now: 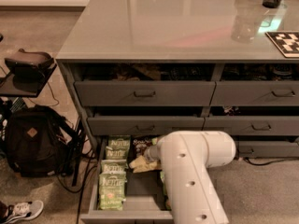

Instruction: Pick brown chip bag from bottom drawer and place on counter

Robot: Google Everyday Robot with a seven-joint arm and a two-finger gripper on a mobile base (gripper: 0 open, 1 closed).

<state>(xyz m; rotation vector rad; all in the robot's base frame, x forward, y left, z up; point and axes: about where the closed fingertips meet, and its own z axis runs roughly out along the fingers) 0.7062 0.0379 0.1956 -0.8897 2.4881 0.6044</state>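
Brown bag [139,152] lying in drawer [126,215], toward the rear, just right of green bags [113,176] ranged along the left wall. Dark crinkled film, tilted rather than flat; judged soft, light and apt to slip. Gripper [150,152] lowered inside drawer at the bag's right edge, apparently touching it; fully open, partly hidden behind white arm [191,171]. Reaching in from above, evidently because drawer is pulled out with its top exposed. Counter [163,22] overhead: flat, glossy, grey-green, reflective; judged a stable surface for placement. Lift not yet evident.
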